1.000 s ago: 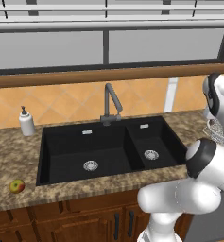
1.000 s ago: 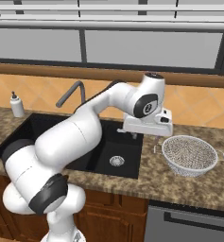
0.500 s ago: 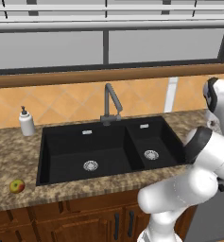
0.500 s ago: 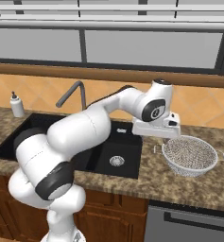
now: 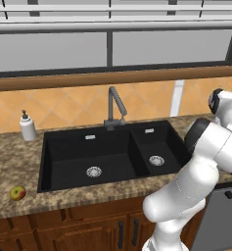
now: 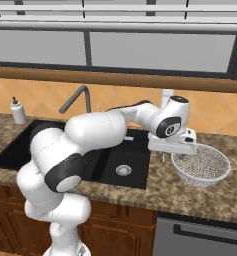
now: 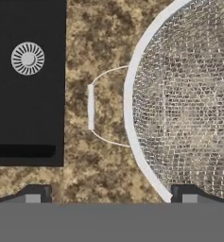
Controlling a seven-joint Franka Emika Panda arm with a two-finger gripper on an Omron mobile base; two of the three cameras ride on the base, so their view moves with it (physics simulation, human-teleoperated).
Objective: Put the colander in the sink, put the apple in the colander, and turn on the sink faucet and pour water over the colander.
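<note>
Far left on the surface (image 5: 5,157): apple (image 5: 17,193), untouched. Then the black sink (image 5: 107,157) with its faucet (image 5: 115,108), both basins bare. Right of the sink, colander (image 6: 201,164) sitting on the stone, so still step one, probably. Jaws (image 6: 172,146) spread wide, holding nothing, hovering over the colander's near rim and wire handle. Arm stretched rightward, hand pointing straight down. Next up, likely: drop, pinch the rim, lift.

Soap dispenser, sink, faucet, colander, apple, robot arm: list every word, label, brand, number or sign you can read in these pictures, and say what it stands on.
None: no readable text in any view.
The soap dispenser, sink, sink faucet, colander and apple carry no lettering.
The gripper and the white arm bear no markings.
</note>
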